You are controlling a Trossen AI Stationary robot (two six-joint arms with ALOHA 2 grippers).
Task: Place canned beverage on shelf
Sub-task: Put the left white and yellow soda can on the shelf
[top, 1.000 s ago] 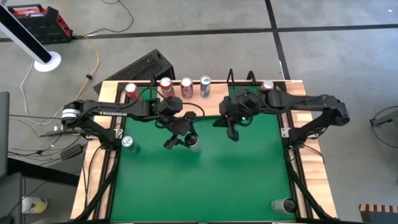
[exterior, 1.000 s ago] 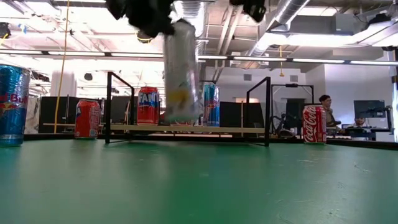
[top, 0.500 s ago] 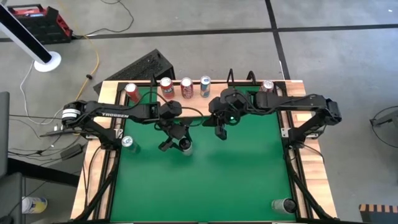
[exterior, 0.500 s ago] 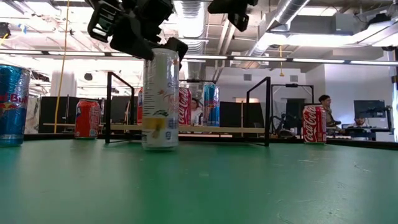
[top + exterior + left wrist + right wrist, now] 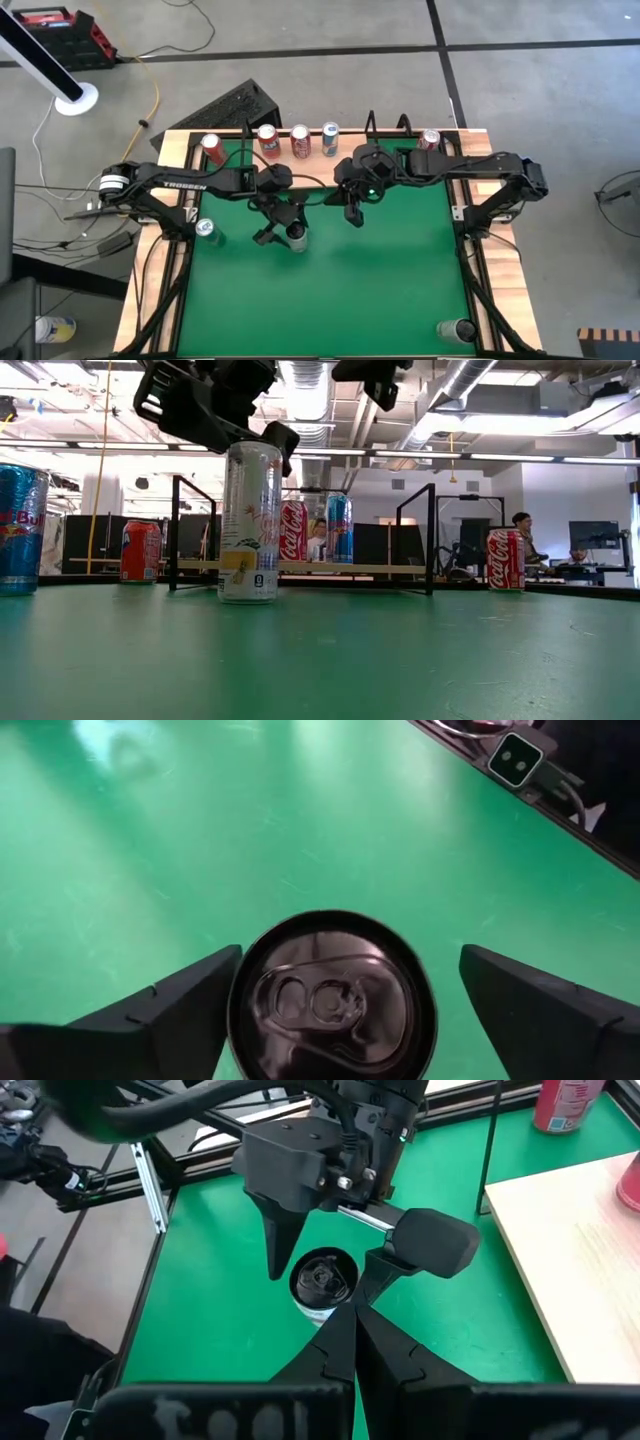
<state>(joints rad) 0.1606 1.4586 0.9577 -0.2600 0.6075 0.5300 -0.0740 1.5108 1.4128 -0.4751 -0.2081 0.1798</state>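
A tall slim white can stands upright on its base on the green table, in front of the shelf. My left gripper is open, one finger on each side of the can's top. The shelf, a light-wood board between black rod frames, carries a Coca-Cola can and a blue can. My right gripper hangs shut in the air beside the left one, with nothing in it. My left gripper's fingers come from above at a slant and flank the can's top rim. One finger lies right against the rim, and I cannot tell whether it touches. The other finger stands clear of it.
A Red Bull can stands at the table's left, a red can at the far left, a Coca-Cola can at the far right, another can near the front right corner. People sit in the room behind.
My left gripper has come down and a little toward the table's left with the white can, set its base on the table, and opened. The can, hanging tilted before, now stands upright. My right gripper has moved toward the table's left and stayed shut.
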